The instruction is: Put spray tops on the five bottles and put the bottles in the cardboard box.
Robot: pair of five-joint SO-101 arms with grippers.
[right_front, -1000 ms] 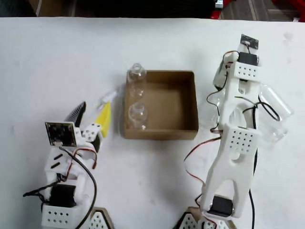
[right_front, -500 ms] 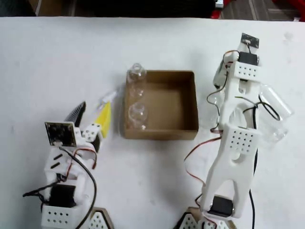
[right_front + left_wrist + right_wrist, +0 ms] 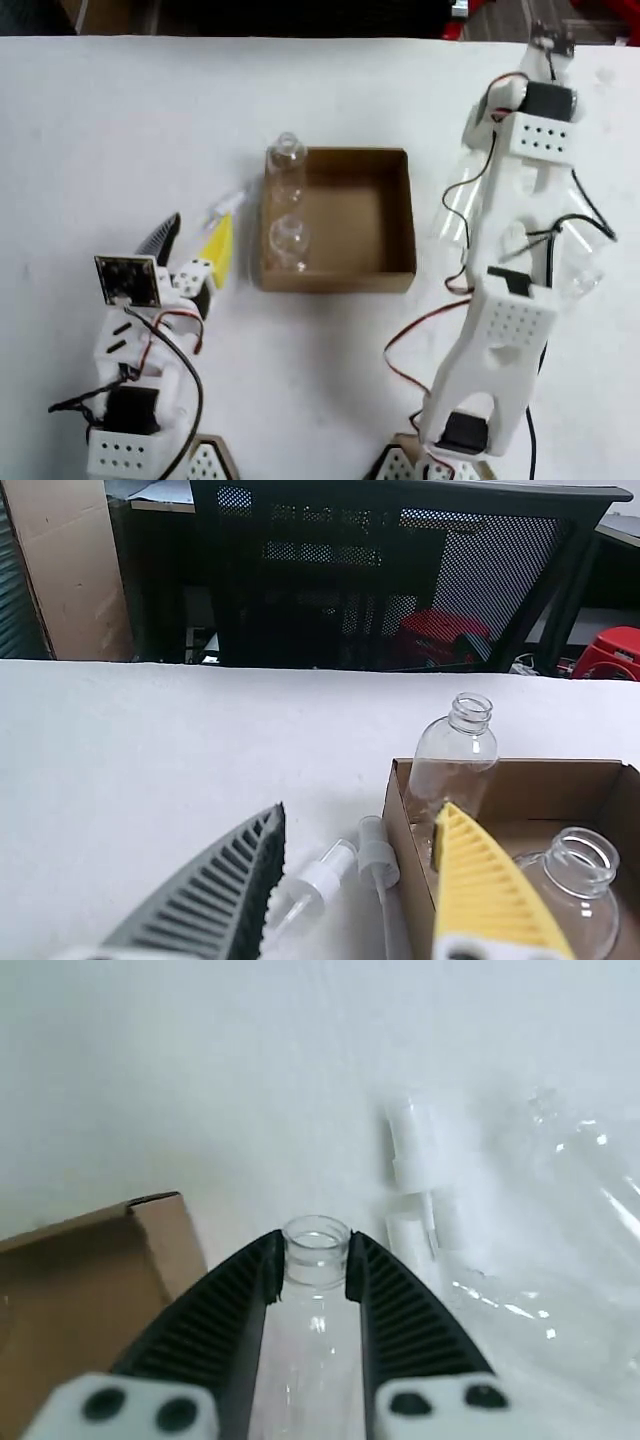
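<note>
Finds right claw (image 3: 315, 1260) pinched on the bare neck of a bottle (image 3: 316, 1243), right of box (image 3: 340, 281). Finds left claw (image 3: 360, 815) spread wide, holding nothing, near spray tops (image 3: 325, 875) left of box. Judges a slip or swing possible from the smooth neck grip; expects that grip to block capping. Notes white surface (image 3: 120, 120); notes black mesh panel (image 3: 400, 570) in room beyond.
</note>
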